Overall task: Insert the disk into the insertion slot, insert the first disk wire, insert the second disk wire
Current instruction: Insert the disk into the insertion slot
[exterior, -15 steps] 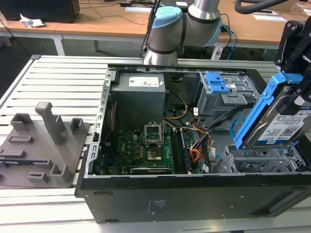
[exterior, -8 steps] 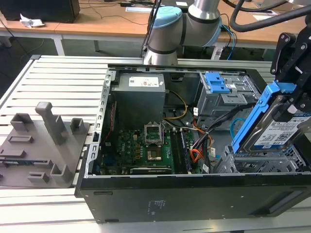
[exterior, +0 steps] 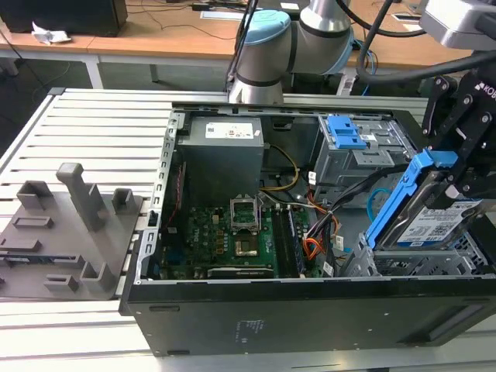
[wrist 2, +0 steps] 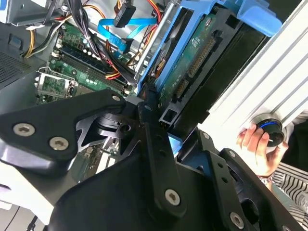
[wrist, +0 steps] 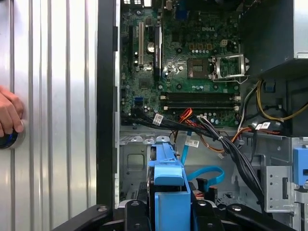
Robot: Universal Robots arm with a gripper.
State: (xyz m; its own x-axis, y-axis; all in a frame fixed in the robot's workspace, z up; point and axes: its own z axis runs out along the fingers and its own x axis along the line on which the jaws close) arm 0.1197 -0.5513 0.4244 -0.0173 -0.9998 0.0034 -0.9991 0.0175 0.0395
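the gripper (exterior: 459, 170), clamped on the disk (exterior: 439, 222), held it steeply tilted inside the open computer case (exterior: 310, 310), at the exterior view's right. the disk's lower end dipped toward the slot (exterior: 422, 266) and its blue-framed upper end stood well above the cage walls. whether that lower end touched the slot could not be told. the second wire (exterior: 377, 200) lay in a loose loop just beside the slot, not joined to the disk, and near it ran a bundle of dark cables (wrist: 231, 154). a person's hand (wrist: 7, 115) rested on a button (wrist: 6, 139) set in the slatted table (wrist: 53, 72).

seating the disk looked to be the step in hand, barely begun, with both wires yet to go in. done well, it seemed to call for bringing the carrier level and square to the perforated walls, so that its sides slide rather than wedge. it also called for keeping the blue loop and the dark cables out from under the disk, and for a firm grip with only light pressure, since a skewed carrier would likely jam.
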